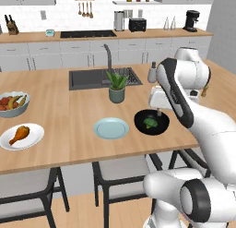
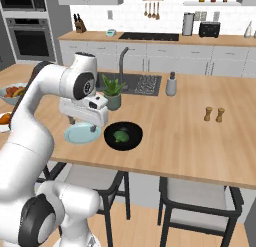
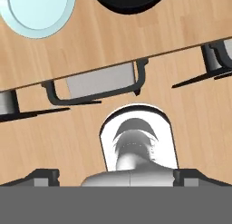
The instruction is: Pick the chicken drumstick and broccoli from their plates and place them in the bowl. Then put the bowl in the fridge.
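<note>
The broccoli [image 1: 150,123] [image 2: 120,136] lies inside the black bowl [image 1: 162,125] [image 2: 134,132] near the island's front edge. Left of it is the pale blue-green plate [image 1: 111,128] [image 2: 75,136] [image 3: 38,12], with nothing on it. Far to the left, the chicken drumstick [image 1: 19,134] rests on the white plate [image 1: 34,132]. My gripper [image 1: 158,112] [image 2: 88,126] [image 3: 116,177] hovers high up, short of the counter's front edge, open, nothing between its fingers. The bowl's rim [image 3: 129,3] shows at the top of the hand view. The fridge is out of view, unless the tall grey panel [image 1: 223,24] at the far right is part of it.
A potted plant [image 1: 117,86] stands just behind the bowl, in front of the sink [image 1: 87,78]. A pale fruit bowl [image 1: 13,104] sits at the left, a soap bottle [image 2: 171,84] and two shakers [image 2: 214,114] at the right. Chairs [image 1: 122,169] are tucked under the front edge.
</note>
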